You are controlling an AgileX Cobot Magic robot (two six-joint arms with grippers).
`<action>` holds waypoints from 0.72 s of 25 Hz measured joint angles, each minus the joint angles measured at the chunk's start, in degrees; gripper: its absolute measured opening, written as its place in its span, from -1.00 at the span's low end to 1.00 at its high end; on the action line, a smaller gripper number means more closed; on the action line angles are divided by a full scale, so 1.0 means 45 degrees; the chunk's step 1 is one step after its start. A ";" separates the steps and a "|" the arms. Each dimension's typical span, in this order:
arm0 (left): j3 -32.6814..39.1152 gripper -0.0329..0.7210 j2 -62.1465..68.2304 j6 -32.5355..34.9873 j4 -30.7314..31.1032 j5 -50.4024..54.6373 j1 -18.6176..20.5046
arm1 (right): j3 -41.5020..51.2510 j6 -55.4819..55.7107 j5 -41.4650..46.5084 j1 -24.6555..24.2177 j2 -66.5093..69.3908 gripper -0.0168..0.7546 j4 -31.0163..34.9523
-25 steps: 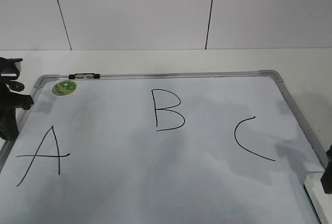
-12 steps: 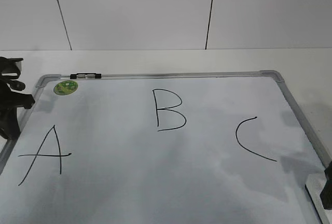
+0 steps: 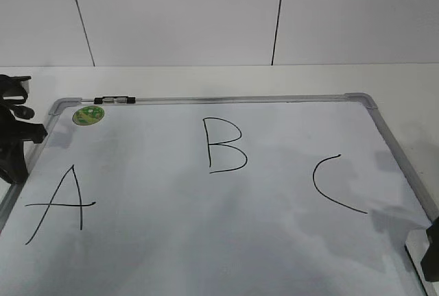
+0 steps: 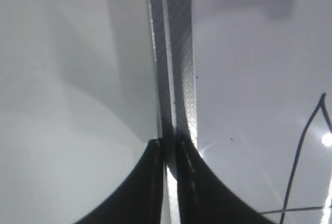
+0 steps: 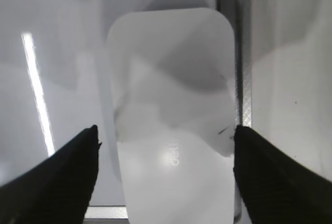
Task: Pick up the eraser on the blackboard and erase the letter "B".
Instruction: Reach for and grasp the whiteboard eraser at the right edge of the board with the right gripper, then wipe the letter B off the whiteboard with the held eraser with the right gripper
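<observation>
White table, tiled wall behind. From outside I see the blackboard (image 3: 206, 241) with the letter "B" (image 3: 226, 144) intact. Left gripper (image 4: 167, 143) pinched shut over the frame. Right gripper (image 5: 166, 133) spread wide, straddling the eraser (image 5: 174, 115) at the board's corner.

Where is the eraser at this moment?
The eraser lies in the blackboard's near right corner beside the frame, directly under the open right gripper; the exterior view shows only its edge.
</observation>
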 joint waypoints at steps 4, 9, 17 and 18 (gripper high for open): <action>0.0000 -0.83 0.0000 0.0000 0.0000 0.0000 0.0000 | 0.0000 0.0056 0.0000 0.0000 0.0000 0.68 -0.0258; 0.0000 -0.83 0.0000 0.0000 -0.0024 -0.0018 0.0000 | 0.0000 0.0071 0.0046 0.0000 0.0000 0.68 -0.0377; 0.0000 -0.83 0.0000 0.0000 -0.0052 -0.0049 0.0000 | 0.0000 0.0088 0.0072 0.0000 0.0177 0.68 -0.0256; 0.0000 -0.83 0.0000 0.0000 -0.0052 -0.0049 0.0000 | 0.0000 0.0088 0.0073 0.0000 0.0330 0.68 -0.0256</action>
